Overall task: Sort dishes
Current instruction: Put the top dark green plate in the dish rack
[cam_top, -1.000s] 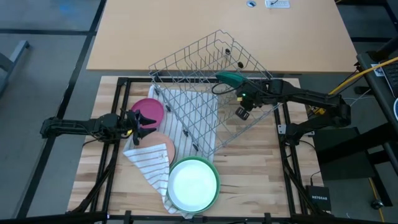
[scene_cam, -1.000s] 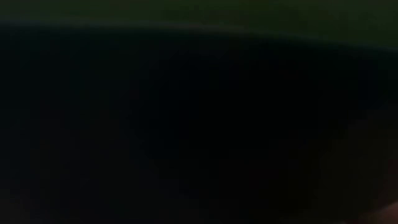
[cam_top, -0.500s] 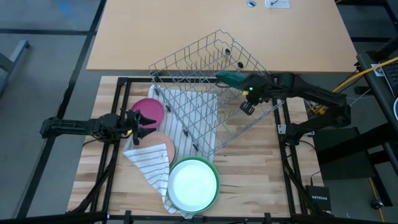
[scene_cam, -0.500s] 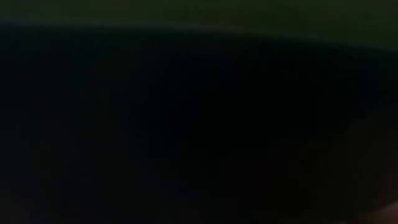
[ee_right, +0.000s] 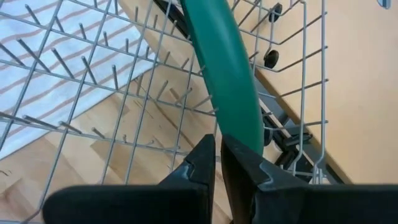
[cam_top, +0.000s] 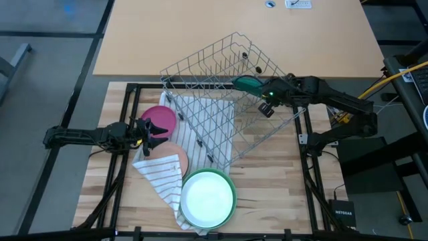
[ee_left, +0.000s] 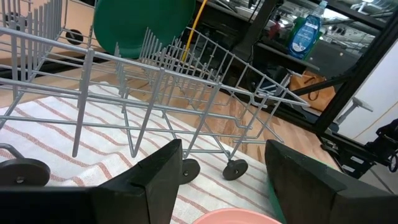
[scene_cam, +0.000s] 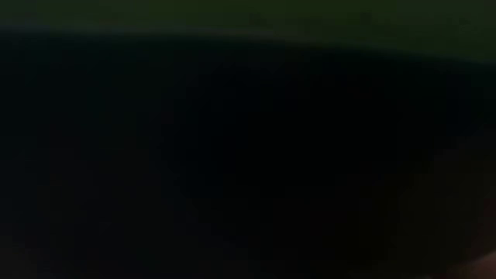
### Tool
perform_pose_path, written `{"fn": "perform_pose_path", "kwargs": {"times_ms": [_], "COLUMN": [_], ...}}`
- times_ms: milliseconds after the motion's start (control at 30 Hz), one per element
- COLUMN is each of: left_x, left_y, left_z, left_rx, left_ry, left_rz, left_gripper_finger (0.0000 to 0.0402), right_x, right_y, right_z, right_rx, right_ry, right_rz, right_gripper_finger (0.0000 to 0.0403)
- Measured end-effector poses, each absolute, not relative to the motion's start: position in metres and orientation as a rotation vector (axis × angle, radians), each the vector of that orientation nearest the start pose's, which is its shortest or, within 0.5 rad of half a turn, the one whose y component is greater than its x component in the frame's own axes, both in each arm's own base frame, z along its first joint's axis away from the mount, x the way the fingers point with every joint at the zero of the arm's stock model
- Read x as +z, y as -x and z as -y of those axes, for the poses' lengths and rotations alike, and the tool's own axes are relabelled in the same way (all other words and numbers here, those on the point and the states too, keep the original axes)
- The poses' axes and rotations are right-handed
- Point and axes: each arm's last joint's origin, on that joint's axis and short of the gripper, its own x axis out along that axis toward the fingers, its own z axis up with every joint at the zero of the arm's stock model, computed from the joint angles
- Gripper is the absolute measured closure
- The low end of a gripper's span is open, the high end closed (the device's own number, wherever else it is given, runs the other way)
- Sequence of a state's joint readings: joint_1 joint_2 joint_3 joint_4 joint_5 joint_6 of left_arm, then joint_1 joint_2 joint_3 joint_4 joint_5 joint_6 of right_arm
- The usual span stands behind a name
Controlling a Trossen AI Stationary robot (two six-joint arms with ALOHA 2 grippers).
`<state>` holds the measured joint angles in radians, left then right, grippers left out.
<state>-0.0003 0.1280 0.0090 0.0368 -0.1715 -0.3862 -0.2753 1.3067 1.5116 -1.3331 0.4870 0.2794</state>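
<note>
**Obs 1:** Right gripper (cam_top: 263, 89) was inside the wire rack (cam_top: 214, 87), at its far right corner. Its fingers were drawn almost together, with only a thin slit between them.

**Obs 2:** And the dish?

**Obs 1:** The dark green plate (cam_top: 246, 84) stood on edge among the tines. Its rim met the fingertips (ee_right: 249, 168). Could not tell whether the rim was truly pinched or only touched.

**Obs 2:** Room around it?

**Obs 1:** Tight. Tines stood close on both sides of the plate and the rack's wire wall was just beyond it. The rack sat skewed, one corner over the tan tabletop (cam_top: 200, 33). Bare wood (cam_top: 267, 181) lay open on the near side, right of the rack.

**Obs 2:** Farther out?

**Obs 1:** The striped cloth (cam_top: 160, 174) ran under the rack's left part. The magenta plate (cam_top: 160, 117) and the peach-pink plate (cam_top: 175, 157) lay at its left edge. The light green bowl (cam_top: 207, 197), white inside, was at the near edge. The left gripper (cam_top: 160, 136) hung between the magenta and peach-pink plates, fingers spread wide, holding nothing.

**Obs 2:** Change from a second earlier?

**Obs 1:** The right gripper had shifted toward the far side, closer against the plate. The plate, rack and left arm had not moved.
</note>
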Motion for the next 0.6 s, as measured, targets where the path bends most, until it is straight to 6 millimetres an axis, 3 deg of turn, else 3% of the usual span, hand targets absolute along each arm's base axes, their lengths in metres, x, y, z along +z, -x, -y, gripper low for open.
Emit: {"fn": "perform_pose_path", "kwargs": {"times_ms": [600], "left_x": [0.1599], "left_y": [-0.1045], "left_z": [-0.0049], "left_rx": [0.185], "left_ry": [0.378], "left_rz": [-0.048], "left_gripper_finger": [0.0183], "right_x": [0.3849], "right_y": [-0.2119], "right_z": [0.074], "right_rx": [-0.831], "right_ry": [-0.124], "right_rz": [-0.982], "right_gripper_finger": [0.037]}}
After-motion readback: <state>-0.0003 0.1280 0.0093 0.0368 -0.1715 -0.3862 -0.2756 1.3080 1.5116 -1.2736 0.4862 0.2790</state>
